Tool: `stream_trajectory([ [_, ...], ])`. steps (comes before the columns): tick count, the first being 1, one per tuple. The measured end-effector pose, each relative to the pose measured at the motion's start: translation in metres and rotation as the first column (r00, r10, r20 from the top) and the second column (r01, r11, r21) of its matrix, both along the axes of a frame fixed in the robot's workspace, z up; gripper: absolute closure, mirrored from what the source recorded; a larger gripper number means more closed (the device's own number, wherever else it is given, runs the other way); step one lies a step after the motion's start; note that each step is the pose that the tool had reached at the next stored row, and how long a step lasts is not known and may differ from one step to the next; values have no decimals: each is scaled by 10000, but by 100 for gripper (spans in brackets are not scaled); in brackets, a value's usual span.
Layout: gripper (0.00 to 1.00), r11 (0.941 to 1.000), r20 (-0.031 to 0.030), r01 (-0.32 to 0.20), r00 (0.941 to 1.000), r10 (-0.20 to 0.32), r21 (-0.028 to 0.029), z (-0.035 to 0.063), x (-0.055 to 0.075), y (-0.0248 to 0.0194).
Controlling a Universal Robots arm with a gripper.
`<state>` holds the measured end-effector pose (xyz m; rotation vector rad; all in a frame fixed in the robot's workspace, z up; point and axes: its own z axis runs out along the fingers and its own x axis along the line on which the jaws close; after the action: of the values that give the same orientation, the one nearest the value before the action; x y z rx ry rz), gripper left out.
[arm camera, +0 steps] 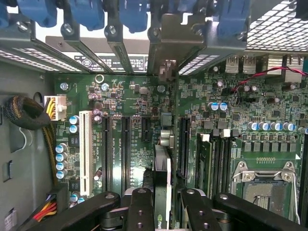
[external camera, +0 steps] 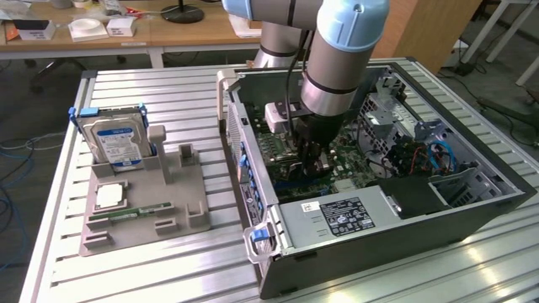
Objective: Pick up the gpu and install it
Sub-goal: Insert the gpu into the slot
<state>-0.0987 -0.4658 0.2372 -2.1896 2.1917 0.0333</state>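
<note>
We see the arm reaching down into the open computer case (external camera: 471, 189), with the gripper (external camera: 313, 163) low over the motherboard (external camera: 358, 165). In the wrist view the gripper (arm camera: 162, 204) has its 2 black fingers (arm camera: 139, 211) closed partway on the gpu (arm camera: 162, 168), which we see edge-on as a thin card with a pale strip along its side, pinched between the jaws and running straight ahead of them toward the rear of the case. At the far end of the card, its silvery metal end bracket (arm camera: 168, 45) stands against the row of rear slot openings, level with the blue slot clips (arm camera: 132, 12). The card lies above the green board in line with the dark expansion slots (arm camera: 125, 149); whether its edge is seated in a slot we cannot tell. To one side of the jaws stands a white slot (arm camera: 85, 149) with a bundle of sleeved cables (arm camera: 26, 113) beyond it; to the other side sit the memory slots (arm camera: 219, 159) and the empty processor socket (arm camera: 267, 185). In the exterior view, well apart from the gripper and outside the case, a grey holder tray (external camera: 168, 202) rests on the slatted table (external camera: 151, 278), carrying an upright hard drive (external camera: 118, 142) with a blue label and a narrow green memory stick (external camera: 130, 211) lying flat.
</note>
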Motion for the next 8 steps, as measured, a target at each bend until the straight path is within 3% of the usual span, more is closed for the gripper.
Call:
stream_trajectory([
  [8, 73, 10000, 1, 0, 10000, 0, 5, -22, 0, 1],
])
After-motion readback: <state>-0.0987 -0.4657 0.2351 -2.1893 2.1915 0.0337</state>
